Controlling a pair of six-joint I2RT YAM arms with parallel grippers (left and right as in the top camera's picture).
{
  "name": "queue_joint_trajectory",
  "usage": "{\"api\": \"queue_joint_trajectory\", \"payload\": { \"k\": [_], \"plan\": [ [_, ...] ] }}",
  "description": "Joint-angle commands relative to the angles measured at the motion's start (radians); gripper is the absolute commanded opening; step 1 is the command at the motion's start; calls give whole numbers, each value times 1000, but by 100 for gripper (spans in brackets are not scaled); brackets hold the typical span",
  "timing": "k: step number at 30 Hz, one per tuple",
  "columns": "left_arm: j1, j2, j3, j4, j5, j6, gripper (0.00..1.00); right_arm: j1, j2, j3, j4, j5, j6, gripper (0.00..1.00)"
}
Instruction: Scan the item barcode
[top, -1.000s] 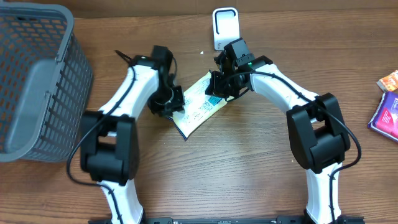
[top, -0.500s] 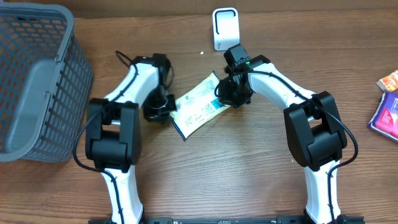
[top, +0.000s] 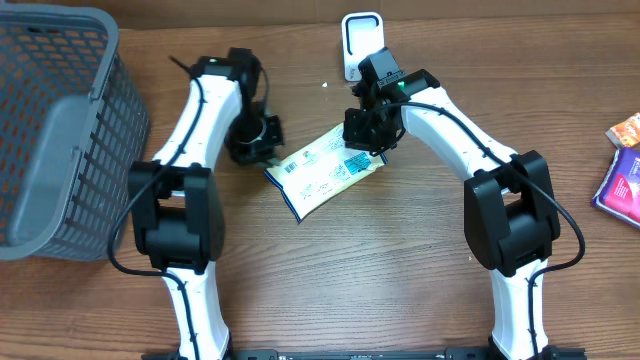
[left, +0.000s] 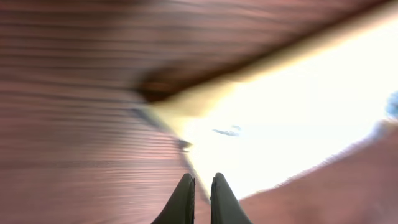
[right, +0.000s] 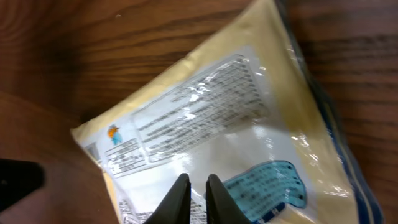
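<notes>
Packet: A flat yellow and white packet (top: 322, 175) lay on the brown wooden table (top: 400, 280). It sat at a slant between the two arms.
Packet face: Its printed side was up, with lots of tiny writing and a blue patch near one end. The print was too small to tell if a barcode showed.
Left gripper: The left gripper (left: 202, 182) was just beside the packet's top left corner, seen from above. Its jaws were closed, with nothing between them.
Left wrist view: This picture was very blurry. Only a bright patch in front of the jaws showed, most likely the packet.
Right gripper: The right gripper (right: 195, 180) hung over the packet's top right edge. Its jaws were pressed almost together and held nothing. The packet lay below them.
Scanner: A small white scanner (top: 362, 45) stood past the packet's top edge, close to the right gripper.
Basket: A big grey basket (top: 60, 130) sat far off to the packet's left in the top view.
Other packs: A red pack (top: 625, 130) and a purple pack (top: 620, 185) lay far off to the packet's right.
</notes>
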Motion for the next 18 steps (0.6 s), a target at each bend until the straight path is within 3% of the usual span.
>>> {"api": "queue_joint_trajectory", "payload": {
  "k": [1, 8, 18],
  "plan": [
    [-72, 6, -8, 22, 162, 69, 4, 6, -40, -12, 26, -70, -23, 13],
    [-150, 7, -95, 179, 150, -35, 4, -4, -40, -77, 60, -26, 24, 11],
    [-90, 7, -283, 326, 33, -86, 4, -15, -40, -140, 124, 28, 21, 7]
  ]
}}
